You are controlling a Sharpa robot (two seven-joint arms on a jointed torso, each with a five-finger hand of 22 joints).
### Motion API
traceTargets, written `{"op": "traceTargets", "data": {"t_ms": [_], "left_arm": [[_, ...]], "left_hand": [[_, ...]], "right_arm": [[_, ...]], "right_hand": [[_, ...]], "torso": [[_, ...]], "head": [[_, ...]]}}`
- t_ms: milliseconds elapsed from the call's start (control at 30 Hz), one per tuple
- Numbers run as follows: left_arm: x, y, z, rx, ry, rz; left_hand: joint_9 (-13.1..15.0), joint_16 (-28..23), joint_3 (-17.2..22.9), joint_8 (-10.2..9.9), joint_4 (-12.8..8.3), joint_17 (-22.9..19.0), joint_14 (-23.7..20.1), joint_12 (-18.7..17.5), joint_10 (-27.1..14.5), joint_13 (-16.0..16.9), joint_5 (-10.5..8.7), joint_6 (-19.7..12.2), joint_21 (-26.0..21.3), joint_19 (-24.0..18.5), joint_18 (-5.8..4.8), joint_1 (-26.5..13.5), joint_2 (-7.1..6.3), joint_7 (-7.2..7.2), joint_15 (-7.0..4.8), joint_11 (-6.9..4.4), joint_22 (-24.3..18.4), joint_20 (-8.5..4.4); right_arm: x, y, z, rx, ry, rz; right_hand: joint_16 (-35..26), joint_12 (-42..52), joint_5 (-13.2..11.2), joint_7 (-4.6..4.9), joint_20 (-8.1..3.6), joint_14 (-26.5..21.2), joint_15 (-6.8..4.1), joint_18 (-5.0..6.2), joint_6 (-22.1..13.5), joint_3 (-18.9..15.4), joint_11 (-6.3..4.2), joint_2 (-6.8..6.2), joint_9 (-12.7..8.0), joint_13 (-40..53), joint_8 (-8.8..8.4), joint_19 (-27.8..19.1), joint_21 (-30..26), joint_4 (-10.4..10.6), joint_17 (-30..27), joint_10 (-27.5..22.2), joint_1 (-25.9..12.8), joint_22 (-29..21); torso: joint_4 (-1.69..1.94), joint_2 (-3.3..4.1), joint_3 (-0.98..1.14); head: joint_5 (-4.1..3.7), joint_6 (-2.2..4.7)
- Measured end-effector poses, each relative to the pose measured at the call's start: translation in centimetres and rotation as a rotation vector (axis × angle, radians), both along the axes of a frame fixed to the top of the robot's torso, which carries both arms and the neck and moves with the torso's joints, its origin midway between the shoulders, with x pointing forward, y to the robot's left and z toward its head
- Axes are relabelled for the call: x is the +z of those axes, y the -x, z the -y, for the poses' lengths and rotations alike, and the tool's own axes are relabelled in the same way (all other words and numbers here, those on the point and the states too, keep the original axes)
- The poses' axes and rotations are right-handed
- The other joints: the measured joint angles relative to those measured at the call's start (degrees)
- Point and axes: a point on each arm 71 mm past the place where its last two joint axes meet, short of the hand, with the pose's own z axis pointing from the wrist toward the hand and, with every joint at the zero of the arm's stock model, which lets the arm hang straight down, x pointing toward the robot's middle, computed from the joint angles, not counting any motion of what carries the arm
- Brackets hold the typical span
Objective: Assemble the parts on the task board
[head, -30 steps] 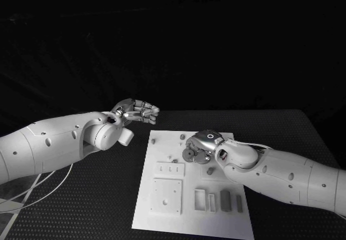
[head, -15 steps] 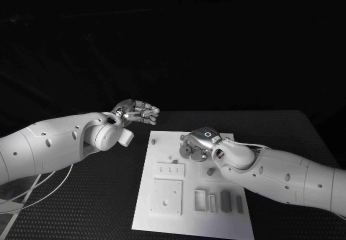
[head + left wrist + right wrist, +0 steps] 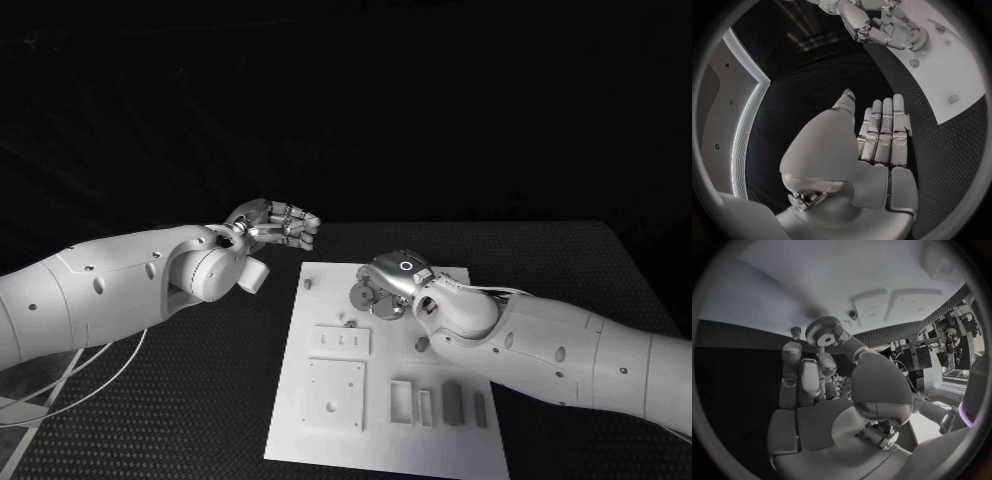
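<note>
Left hand (image 3: 879, 137) flat over the black table (image 3: 942, 165), fingers straight and together, holding nothing. Beyond, right hand (image 3: 882, 25) curled over the white board (image 3: 954, 65).

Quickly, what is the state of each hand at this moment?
Left hand: open, fingers straight, holding nothing, beside the task board.
Right hand: holding a gear above the board.

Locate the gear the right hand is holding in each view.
Head view: gear at the right hand, over the far end of the white board.
Left wrist view: gear at the right hand's fingertips.
Right wrist view: gear pinched at the fingertips.
Shared landmark: the white board.
</note>
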Motion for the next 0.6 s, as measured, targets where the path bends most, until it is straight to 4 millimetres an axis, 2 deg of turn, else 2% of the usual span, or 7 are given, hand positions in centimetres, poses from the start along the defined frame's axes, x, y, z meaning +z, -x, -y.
{"op": "traceTargets", "data": {"t_ms": [600], "left_arm": [[0.0,-0.1,0.3,-0.003,0.0,0.001]], "left_hand": [[-0.01,-0.22,0.0,0.0,0.0,0.07,0.0,0.0,0.0,0.04,0.0,0.0,0.0,0.0,-0.23,0.0,0.0,0.0,0.0,0.0,-0.01,0.0]], "right_arm": [[0.0,-1.2,-0.4,-0.031,-0.001,0.033]], "right_hand": [[0.0,0.0,0.0,-0.18,-0.13,0.0,0.01,0.0,0.2,-0.08,0.0,-0.24,0.06,0.0,0.0,-0.13,0.0,-0.08,-0.01,0.0,0.22,0.0]], "torso": [[0.09,-0.01,0.0]], "head": [[0.15,0.32]]}}
